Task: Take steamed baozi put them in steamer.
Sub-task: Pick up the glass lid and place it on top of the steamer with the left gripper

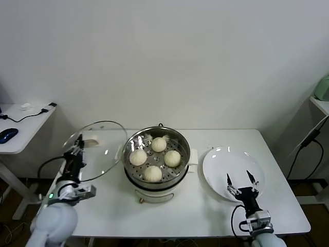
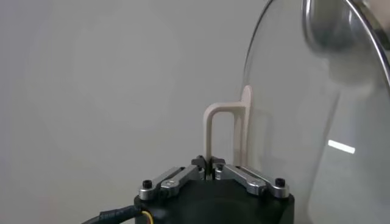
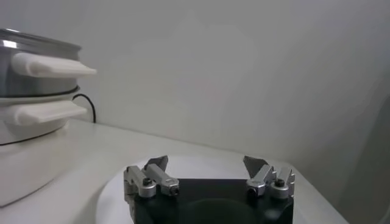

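1. One big white table [image 1: 205, 216] fills the lower half of the head view, with a pale wall behind it.
2. The steamer [image 1: 134, 181], a shiny round pot on a cream base, sits in the middle of the frame.
3. A round glass lid [image 1: 105, 141] stands tilted at the left of the frame, just beside the steamer and off the pot.
4. A flat white plate [image 1: 218, 164] lies at the lower right of the frame, near the steamer's side handle.
5. Four steamed baozi [image 1: 138, 157] sit inside the steamer on the tray with holes, close together in a ring.
6. The left gripper [image 2: 211, 162] is at the lower left of the head view. Its fingers are pinched tight on the lid's cream handle [image 2: 220, 125], holding the lid up.
7. The right gripper [image 1: 240, 180] is at the lower right of the frame, over the near edge of the plate. Its fingers [image 3: 159, 172] are spread wide and hold nothing.
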You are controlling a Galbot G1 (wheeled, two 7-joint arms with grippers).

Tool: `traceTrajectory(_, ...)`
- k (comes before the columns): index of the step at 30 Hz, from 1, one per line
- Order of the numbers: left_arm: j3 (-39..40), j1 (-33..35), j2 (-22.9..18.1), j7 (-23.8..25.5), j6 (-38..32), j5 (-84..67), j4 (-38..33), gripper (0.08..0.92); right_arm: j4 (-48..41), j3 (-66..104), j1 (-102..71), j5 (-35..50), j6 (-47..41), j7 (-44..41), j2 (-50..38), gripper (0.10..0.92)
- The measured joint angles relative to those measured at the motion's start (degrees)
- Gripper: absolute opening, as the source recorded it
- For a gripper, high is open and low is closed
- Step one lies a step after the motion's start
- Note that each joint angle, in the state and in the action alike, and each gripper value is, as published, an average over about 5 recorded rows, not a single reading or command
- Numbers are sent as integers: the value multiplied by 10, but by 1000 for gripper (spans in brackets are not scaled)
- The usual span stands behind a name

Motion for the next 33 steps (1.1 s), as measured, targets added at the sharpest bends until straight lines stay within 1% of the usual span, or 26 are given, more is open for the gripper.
traceTrajectory(8, 124, -59, -51, 68, 77, 100, -23, 139, -6, -7, 2, -1, 4, -1, -3, 823)
traceTrajectory(15, 215, -98, -102, 103, 127, 182, -18, 139, -15, -6, 3, 0, 13, -1, -2, 823)
traceTrajectory(21, 273, -124, -146, 112, 157, 234, 5, 139, -24, -2, 0, 1, 23, 1, 3, 823)
traceTrajectory(26, 303, -139, -179, 111, 171, 263, 32, 139, -28, 2, -5, 3, 31, 4, 6, 823)
traceTrajectory(33, 320, -142, -201, 98, 176, 297, 71, 139, -34, 7, -6, 6, 43, 13, 11, 823)
